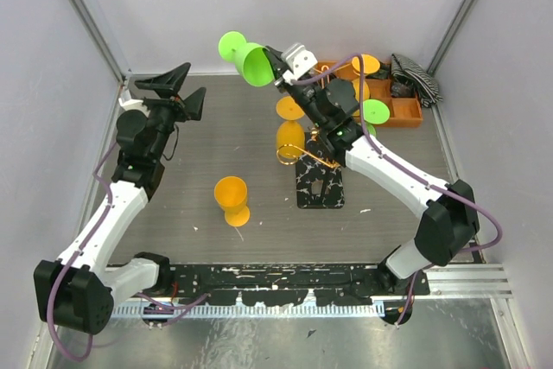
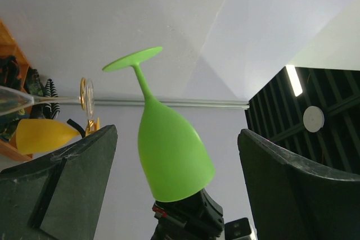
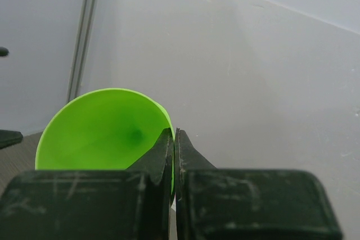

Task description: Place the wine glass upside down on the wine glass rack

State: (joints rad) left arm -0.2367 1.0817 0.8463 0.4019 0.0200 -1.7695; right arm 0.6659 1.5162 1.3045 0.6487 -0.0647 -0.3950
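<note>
On the left, the left gripper [image 1: 180,92] hangs with its jaws wide apart, holding nothing, turned toward the raised wine glass [image 1: 246,58]; if it moves in for a hand-over and misjudges the bowl, it could knock the glass loose. An orange glass [image 1: 232,199] stands on the table [image 1: 225,144] below, well apart from both arms. The green wine glass is in the air over the far side, left of the rack [image 1: 320,186], tilted with its foot away from the arm. The right gripper [image 1: 278,65] is clamped on one thin stretch of rim only, so the glass may swivel or slip as the wrist turns. The rack already carries a hung glass [image 1: 290,137], and the foot could strike it or miss the wire arm.
</note>
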